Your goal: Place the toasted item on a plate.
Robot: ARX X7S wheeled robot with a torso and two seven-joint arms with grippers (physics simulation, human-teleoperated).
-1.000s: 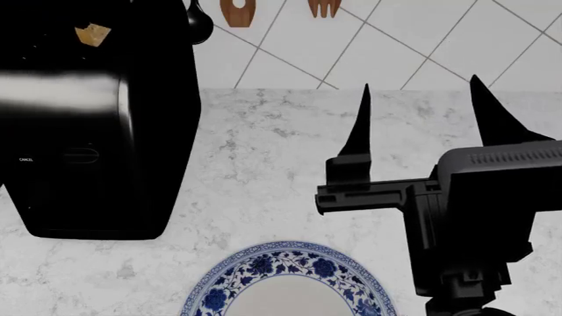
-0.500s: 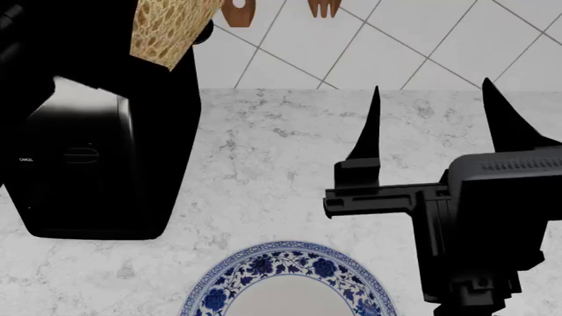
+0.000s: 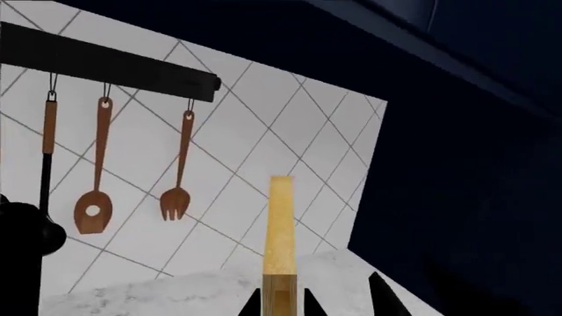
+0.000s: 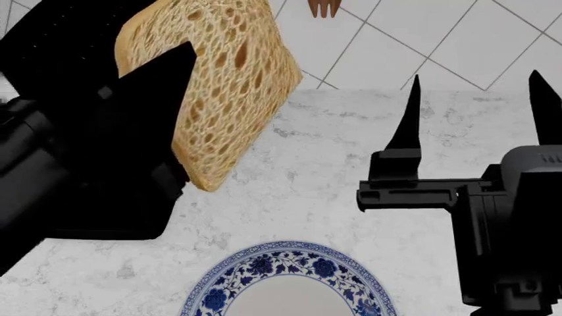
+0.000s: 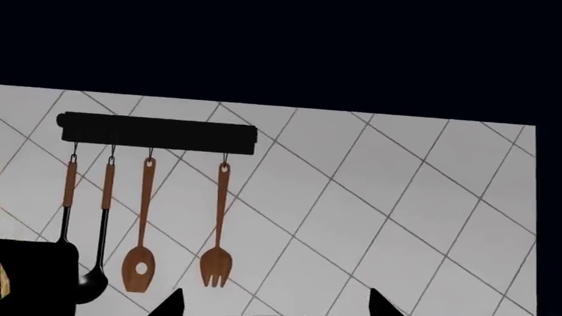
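The left gripper (image 4: pixel 180 125), fingers clamped on the toasted item (image 4: pixel 228 79), carries it at half past eleven of the plate (image 4: pixel 263 263); next lower it there. The right gripper's (image 4: pixel 478 112) fingers stand apart.

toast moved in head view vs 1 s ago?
Yes. The toasted item, held by the left gripper, has come out from over the toaster and toward the plate, now hanging over the marble counter.

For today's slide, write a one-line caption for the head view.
Left gripper holds the toast slice above the marble counter; blue-rimmed plate waits below, right gripper open.
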